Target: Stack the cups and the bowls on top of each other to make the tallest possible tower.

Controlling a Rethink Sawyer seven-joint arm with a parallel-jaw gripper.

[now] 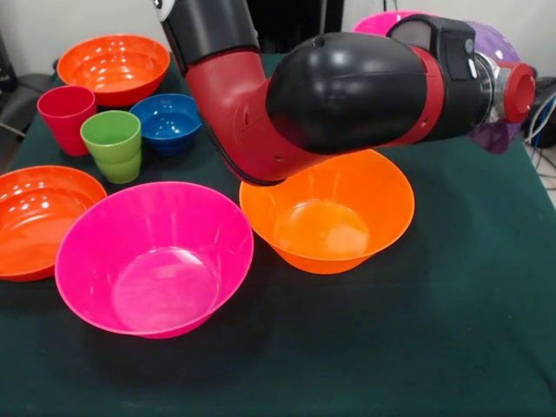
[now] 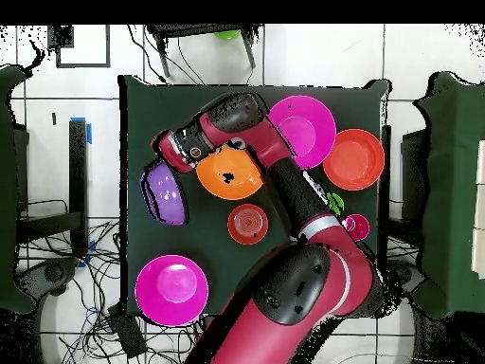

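One purple bowl [image 1: 495, 87], tilted at upper right, is held by the end effector [image 1: 508, 91]; slippage is risked.

Dark green table [image 1: 452, 347], tiled floor [image 2: 322, 57]

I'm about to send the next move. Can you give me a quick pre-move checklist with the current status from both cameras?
1. Hold on the purple bowl: ok. The gripper is at the bowl, and the bowl is off the table.
2. Purple bowl level: not ok, it sits tilted.
3. Either pink bowl free as a base: ok, nothing rests on it.
4. Arm clearance over the orange bowl: cannot tell. The arm crosses above it and hides the far rim.
5. Red cup and green cup: ok, both are upright and away from the arm.
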